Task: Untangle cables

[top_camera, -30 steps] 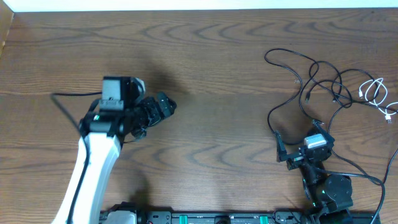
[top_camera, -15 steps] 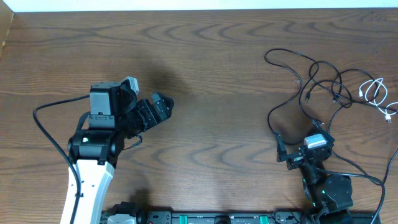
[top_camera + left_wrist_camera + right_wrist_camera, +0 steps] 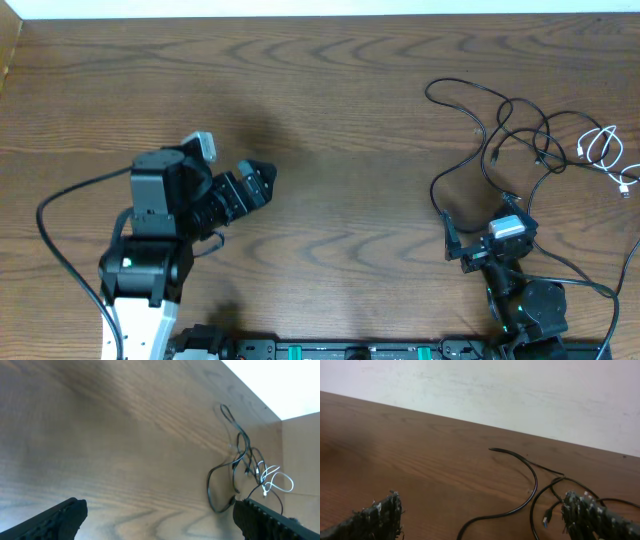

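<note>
Across the desk [image 3: 350, 100], all the work is sitting in the right half, toward the far right corner.

Left arm [image 3: 140, 290] is standing in the left half. Right arm [image 3: 530, 305] is sitting at the near edge, right side.

Left gripper [image 3: 255, 182] is pointing right across bare wood, jaws standing wide, carrying nothing. Right gripper [image 3: 480, 228] is pointing at the far edge, jaws also gaping wide and empty.

Black cable [image 3: 510, 130] is sprawling in loose loops between the right gripper and the far edge. Its nearest loop is running down to just beside that gripper's left finger. From the right wrist it's lying dead ahead, curving across between the fingers.

White cable [image 3: 602, 150] is lying in a small coil near the right edge, on the right-edge side of the black loops. From the left wrist the two seem to be crossing; overhead isn't settling it.

Black plug [image 3: 546, 521] is lying close in front of the right gripper. White plug [image 3: 628, 185] is lying almost at the right edge.

My read:
- Right gripper is far nearer, needing only a short reach toward the far edge.
- Left gripper is well apart and would be crossing most of the desk.
- The sprawl's long axis is running roughly parallel to the far edge.
</note>
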Motion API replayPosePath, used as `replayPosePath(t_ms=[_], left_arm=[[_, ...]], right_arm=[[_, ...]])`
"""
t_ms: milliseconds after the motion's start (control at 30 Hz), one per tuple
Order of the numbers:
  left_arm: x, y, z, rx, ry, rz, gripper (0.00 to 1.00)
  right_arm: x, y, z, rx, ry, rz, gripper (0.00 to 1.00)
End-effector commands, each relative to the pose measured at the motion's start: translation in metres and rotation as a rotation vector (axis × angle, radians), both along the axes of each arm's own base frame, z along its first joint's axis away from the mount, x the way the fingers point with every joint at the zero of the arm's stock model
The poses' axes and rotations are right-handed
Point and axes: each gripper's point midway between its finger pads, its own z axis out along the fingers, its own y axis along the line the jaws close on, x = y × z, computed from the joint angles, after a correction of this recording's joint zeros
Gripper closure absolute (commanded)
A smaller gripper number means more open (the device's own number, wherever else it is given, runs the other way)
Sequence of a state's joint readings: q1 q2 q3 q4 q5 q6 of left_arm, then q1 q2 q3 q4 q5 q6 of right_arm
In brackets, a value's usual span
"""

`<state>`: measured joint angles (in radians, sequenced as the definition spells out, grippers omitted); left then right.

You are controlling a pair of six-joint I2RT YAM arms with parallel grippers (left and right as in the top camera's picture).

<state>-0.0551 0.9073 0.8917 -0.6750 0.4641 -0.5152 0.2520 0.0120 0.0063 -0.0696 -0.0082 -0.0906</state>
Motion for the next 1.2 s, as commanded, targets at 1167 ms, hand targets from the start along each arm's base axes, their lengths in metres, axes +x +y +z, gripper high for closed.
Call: replayPosePath(t_ms=[1167], left_arm=[[-0.037,0.004,-0.073,0.006,-0.266,-0.002,0.01]], right_arm=[[-0.001,0.002,0.001,0.012,-0.001,0.01,0.01]])
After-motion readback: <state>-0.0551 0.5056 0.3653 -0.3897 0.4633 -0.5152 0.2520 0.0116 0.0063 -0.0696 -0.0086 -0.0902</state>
